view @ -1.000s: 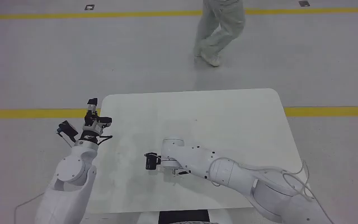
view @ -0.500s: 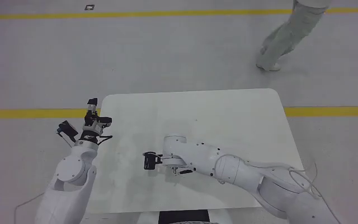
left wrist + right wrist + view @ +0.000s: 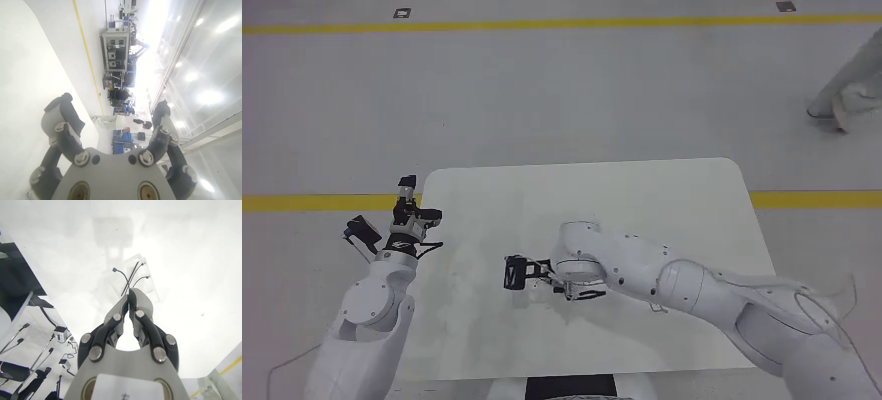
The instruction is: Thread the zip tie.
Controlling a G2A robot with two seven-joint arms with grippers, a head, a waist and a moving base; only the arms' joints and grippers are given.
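Observation:
Three black zip ties (image 3: 132,275) fan out over a clear plastic tray (image 3: 151,289) on the white table. My right gripper (image 3: 129,293) is shut just over the near end of the tray, where the ties' tails meet. The tail of the tie with the curved stem and dark head (image 3: 114,270) runs into its tips. Seen from the top, the right gripper (image 3: 514,272) is over the left-middle of the table (image 3: 642,200). My left gripper (image 3: 113,106) is open and holds nothing. It stays by the table's left edge, where the top view also shows the left gripper (image 3: 414,205).
The table's left edge and rounded corner (image 3: 437,178) lie close to the left arm. Cables and stand legs (image 3: 60,336) sit on the floor beyond the table's near edge. A yellow floor line (image 3: 542,22) runs behind the table.
The right arm's elbow swung to the right and its gripper shifted slightly toward the table's middle. The left arm kept still.

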